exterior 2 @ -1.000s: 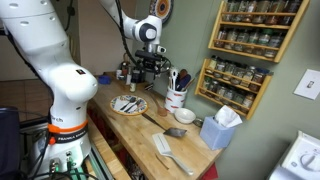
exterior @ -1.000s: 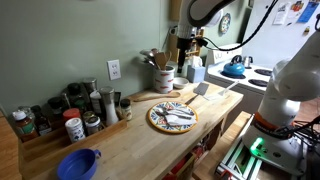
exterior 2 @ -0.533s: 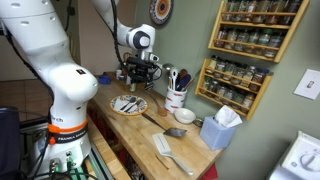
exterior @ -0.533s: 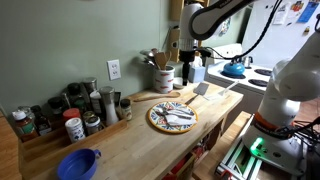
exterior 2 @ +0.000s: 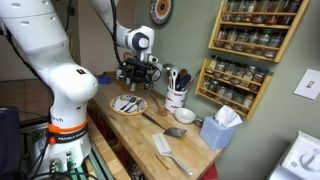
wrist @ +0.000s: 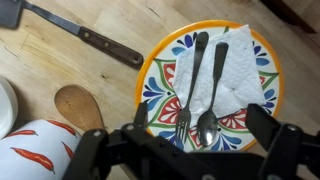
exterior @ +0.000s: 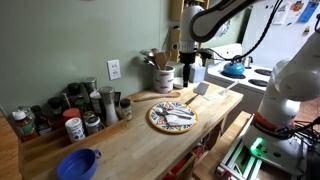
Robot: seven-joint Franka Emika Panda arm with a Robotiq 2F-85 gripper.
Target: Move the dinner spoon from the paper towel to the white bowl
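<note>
The dinner spoon (wrist: 212,90) lies next to a fork (wrist: 190,85) on the whitish paper towel (wrist: 242,65). The towel covers part of the yellow-rimmed blue-patterned plate (wrist: 158,85). My gripper (wrist: 203,135) is open and empty, hovering above the plate with its fingers on either side of the spoon's bowl end. In both exterior views the gripper (exterior: 186,70) (exterior 2: 140,78) hangs above the plate (exterior: 152,120) (exterior 2: 114,103). A white rim (wrist: 5,105) at the left edge of the wrist view may be the white bowl; I cannot tell for sure.
A wooden spoon (wrist: 80,105) and a white crock with red peppers (wrist: 30,150) sit left of the plate. A dark-handled spatula (wrist: 85,40) lies beyond. Spice jars (exterior: 75,115), a blue bowl (exterior: 78,163), a tissue box (exterior 2: 222,125) and a wall spice rack (exterior 2: 245,40) surround the wooden counter.
Over the last second the arm shifted and came lower toward the plate. Since half a second ago it has kept moving lower. The spoon has not moved.
</note>
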